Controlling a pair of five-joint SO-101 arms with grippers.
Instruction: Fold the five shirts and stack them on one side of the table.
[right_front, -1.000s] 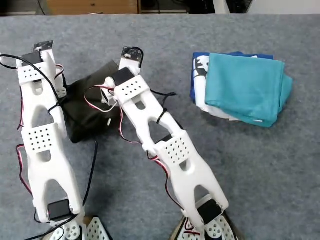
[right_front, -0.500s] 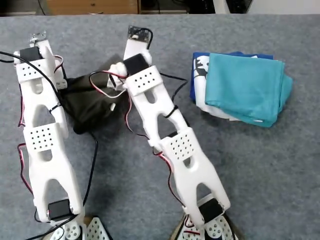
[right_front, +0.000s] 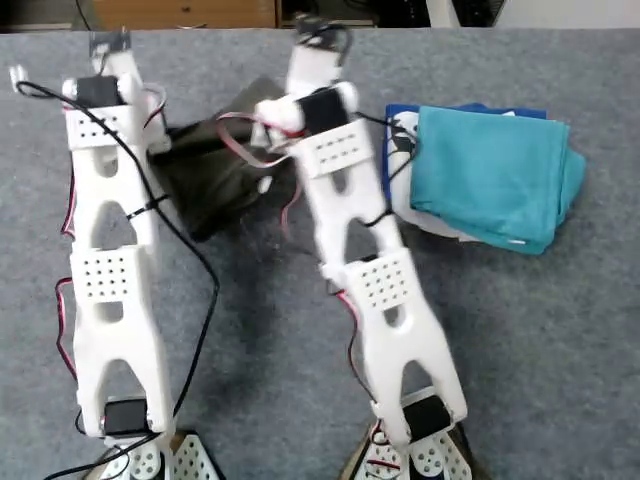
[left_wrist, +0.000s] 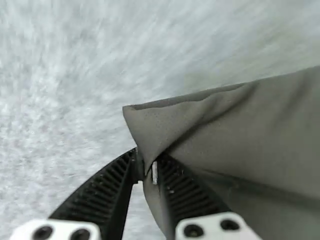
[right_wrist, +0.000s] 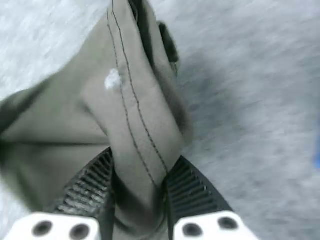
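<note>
Two-arm hold on dark shirt (right_front: 215, 185), far side of table (right_front: 560, 350).

Grey table under all. Left arm (right_front: 105, 250) & right arm (right_front: 370, 270) stretched side by side toward far edge. Stack (right_front: 480, 200) of folded shirts far right, beside right arm: teal shirt (right_front: 495, 150) on top, blue shirt (right_front: 392, 165) & white shirt (right_front: 420, 218) poking out beneath. Dark shirt bunched betw. the two arms, just left of stack, not touching it; lifted by both claws. Left claw (left_wrist: 145, 170) clenched on a folded corner of dark shirt. Right claw (right_wrist: 140, 185) clenched on a stitched hem fold, cloth squeezed betw. ribbed pads (right_wrist: 90, 187).
</note>
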